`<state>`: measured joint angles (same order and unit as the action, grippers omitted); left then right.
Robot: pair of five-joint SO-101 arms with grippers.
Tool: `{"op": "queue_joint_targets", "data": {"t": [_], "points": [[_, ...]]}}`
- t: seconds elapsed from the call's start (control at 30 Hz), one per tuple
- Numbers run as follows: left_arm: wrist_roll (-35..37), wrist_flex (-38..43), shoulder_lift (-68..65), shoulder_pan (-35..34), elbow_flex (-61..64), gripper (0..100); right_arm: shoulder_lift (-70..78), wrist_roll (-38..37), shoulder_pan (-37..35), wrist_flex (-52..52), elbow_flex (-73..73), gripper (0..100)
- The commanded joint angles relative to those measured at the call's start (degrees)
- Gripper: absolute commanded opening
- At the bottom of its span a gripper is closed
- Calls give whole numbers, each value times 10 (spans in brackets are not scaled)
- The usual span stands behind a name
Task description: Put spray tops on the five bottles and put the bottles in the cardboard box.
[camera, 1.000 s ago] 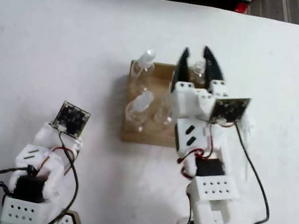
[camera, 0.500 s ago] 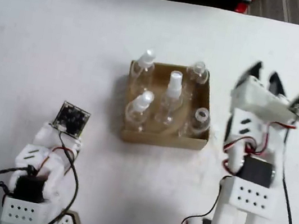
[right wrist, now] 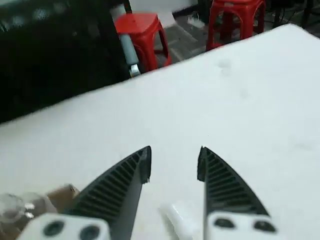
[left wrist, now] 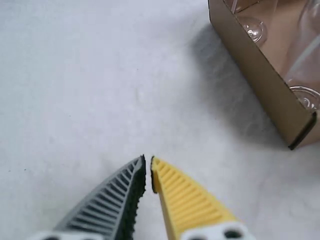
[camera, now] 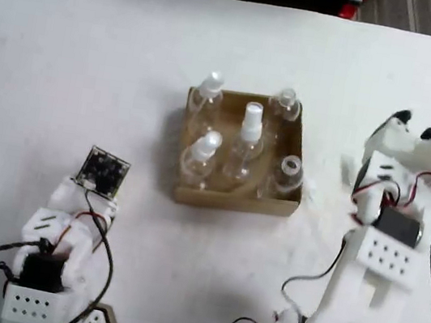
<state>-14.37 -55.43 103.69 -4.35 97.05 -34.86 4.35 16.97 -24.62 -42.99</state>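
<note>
Looks like a hobby robotics lab or maker-space kind of room to me. There's a plain white worktop (camera: 93, 52), and the left arm (camera: 55, 243) and right arm (camera: 372, 260) are built from white printed parts, with loose wires (camera: 108, 258) hanging out and a bare camera board (camera: 104, 170) on the wrist. Past the far edge you can see red plastic stools (right wrist: 142, 30) on a grey floor (right wrist: 187, 37) and some dark furniture (right wrist: 55, 45), so it's more shared work room than tidy office.
</note>
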Motion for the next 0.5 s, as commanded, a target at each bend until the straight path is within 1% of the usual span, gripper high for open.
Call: {"op": "queue_joint_targets", "data": {"t": [0.0, 0.23, 0.37, 0.47], "points": [[-5, -1, 7, 7, -1, 24, 60, -51, -3, -48, 47, 126], [-5, 0, 7, 7, -1, 24, 157, -58, -7, -207, 170, 129], [-5, 0, 7, 7, -1, 24, 248, -128, -31, -323, 272, 130], [-5, -1, 7, 7, -1, 24, 328, -143, -42, -407, 359, 130]]}}
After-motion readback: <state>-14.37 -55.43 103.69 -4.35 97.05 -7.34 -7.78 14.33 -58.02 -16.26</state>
